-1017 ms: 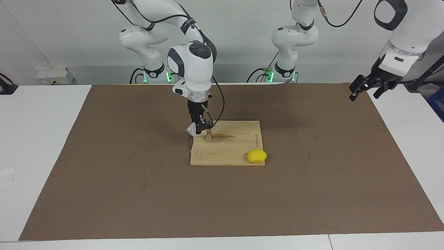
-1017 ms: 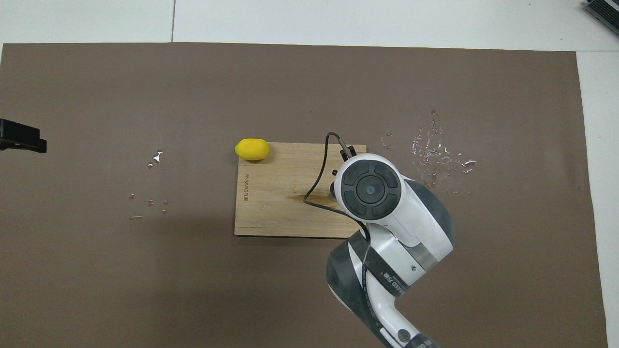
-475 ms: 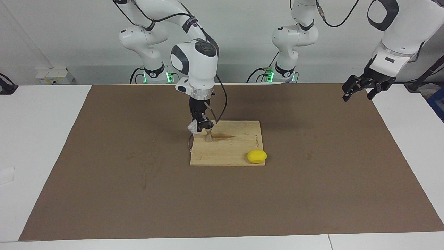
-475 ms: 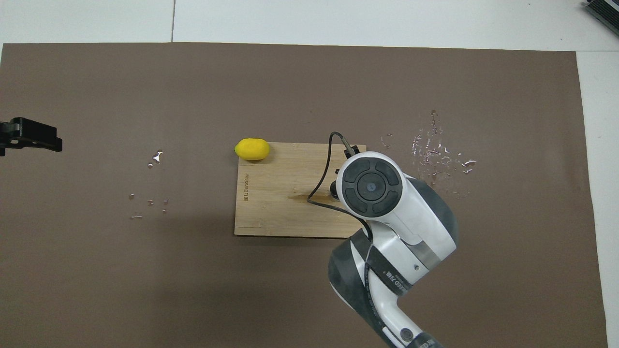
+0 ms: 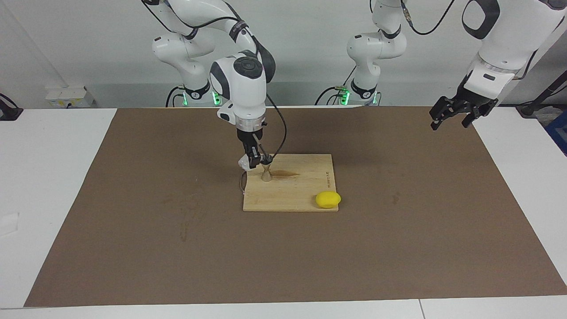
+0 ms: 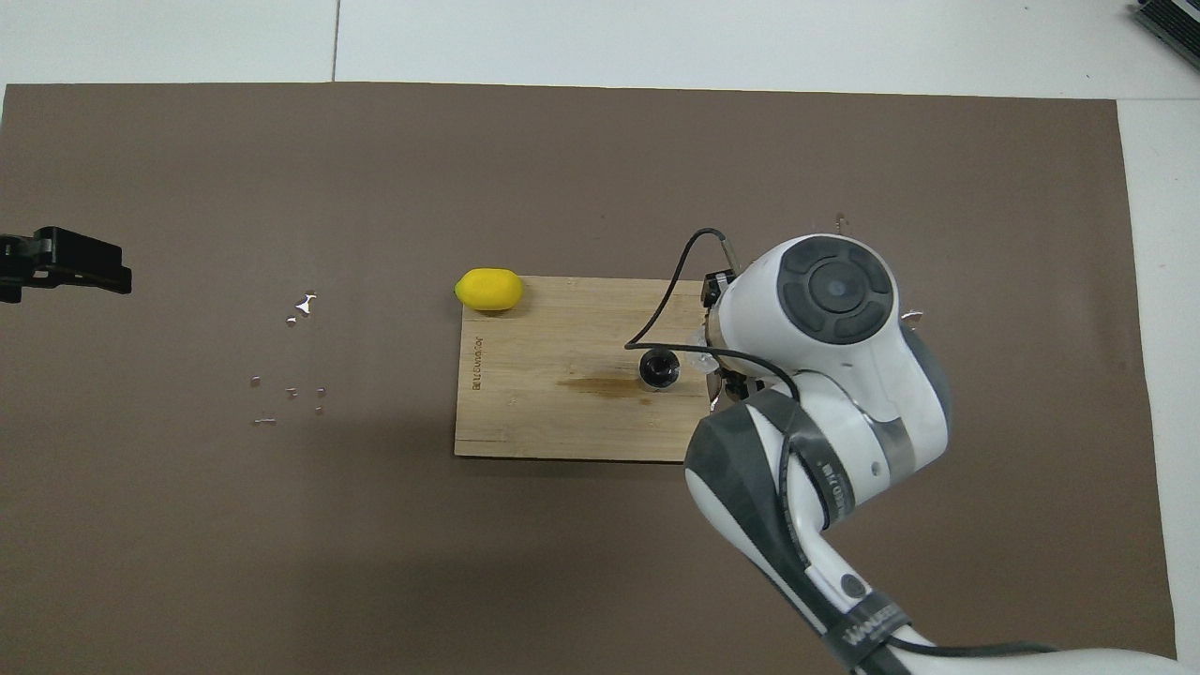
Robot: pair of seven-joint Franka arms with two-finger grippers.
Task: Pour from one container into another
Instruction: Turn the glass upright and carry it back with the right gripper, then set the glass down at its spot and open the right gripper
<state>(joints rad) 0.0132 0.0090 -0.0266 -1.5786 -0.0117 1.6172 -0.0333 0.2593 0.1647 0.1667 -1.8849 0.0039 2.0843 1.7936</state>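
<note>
The right gripper (image 5: pixel 253 162) has its jaws clamped on the cup (image 5: pixel 244 163), tipped over the jigger (image 5: pixel 266 173) so its mouth meets the rim. The jigger stands on the board (image 5: pixel 305 195) to catch spills. The left gripper (image 5: pixel 456 111) waits, jaws open, above the worktop's edge.

I see two glossy white arms with dark grey joint caps and bands, black cables looped along them, green lights at their bases, and a black claw on each.
</note>
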